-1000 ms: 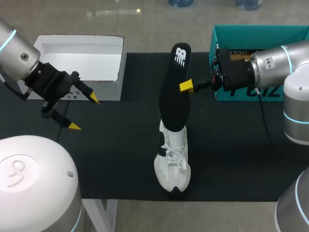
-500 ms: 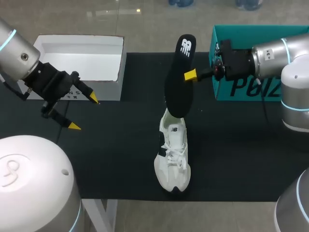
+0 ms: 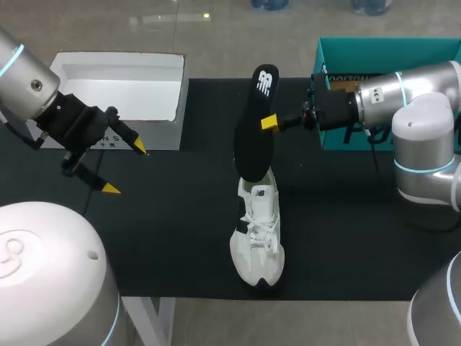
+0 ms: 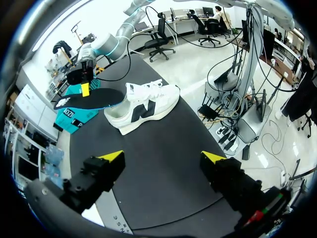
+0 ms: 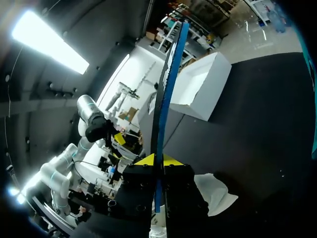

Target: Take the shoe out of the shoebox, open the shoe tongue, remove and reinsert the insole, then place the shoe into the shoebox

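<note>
Insole [image 3: 253, 122] held at the sneaker [image 3: 258, 234]
Our right jaws pinch the insole, its lower end at the sneaker's heel on the surface [image 3: 180, 245]; our left jaws hang spread, well apart from the sneaker.

You have the insole [image 5: 166, 89] pinched edge-on between the yellow fingers [image 5: 143, 160] of your right gripper [image 5: 157, 159], its thin blue edge rising straight ahead. Just beside the fingers, the shoe [image 5: 215, 192] lies on the black desk [image 5: 257, 114]. The white box [image 5: 200, 87] sits farther off.
</note>
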You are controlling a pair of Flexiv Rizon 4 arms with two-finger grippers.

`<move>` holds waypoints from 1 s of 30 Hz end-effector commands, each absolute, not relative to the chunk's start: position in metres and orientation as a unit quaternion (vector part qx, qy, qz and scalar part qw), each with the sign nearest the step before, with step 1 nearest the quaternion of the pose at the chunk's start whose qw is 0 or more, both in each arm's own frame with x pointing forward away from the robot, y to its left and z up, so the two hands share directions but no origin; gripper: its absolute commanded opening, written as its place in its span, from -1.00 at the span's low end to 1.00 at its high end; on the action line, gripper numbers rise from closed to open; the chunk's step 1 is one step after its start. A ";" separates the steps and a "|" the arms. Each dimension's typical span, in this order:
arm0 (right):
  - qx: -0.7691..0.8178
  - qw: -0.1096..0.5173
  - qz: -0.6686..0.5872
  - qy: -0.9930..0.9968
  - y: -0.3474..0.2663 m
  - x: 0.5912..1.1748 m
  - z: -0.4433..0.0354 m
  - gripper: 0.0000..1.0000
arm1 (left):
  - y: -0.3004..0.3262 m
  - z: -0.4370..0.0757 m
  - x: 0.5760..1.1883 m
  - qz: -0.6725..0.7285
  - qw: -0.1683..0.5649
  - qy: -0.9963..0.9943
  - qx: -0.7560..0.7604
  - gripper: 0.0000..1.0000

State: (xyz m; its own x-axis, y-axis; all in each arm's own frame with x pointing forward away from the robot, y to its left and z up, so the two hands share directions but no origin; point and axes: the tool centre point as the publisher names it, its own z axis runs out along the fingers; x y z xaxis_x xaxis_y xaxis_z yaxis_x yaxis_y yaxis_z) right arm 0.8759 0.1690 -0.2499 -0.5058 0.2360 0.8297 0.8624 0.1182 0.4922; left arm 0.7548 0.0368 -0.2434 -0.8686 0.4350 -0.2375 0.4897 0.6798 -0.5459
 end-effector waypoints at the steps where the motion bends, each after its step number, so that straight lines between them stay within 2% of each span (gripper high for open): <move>1: -0.409 0.288 -0.532 -0.683 0.170 0.870 -0.259 -1.00 | 0.037 -0.243 0.755 -0.309 0.043 0.916 0.253 1.00; 30: -0.441 0.261 -0.515 -0.688 0.154 0.865 -0.296 -1.00 | 0.037 -0.243 0.755 -0.309 0.043 0.916 0.253 1.00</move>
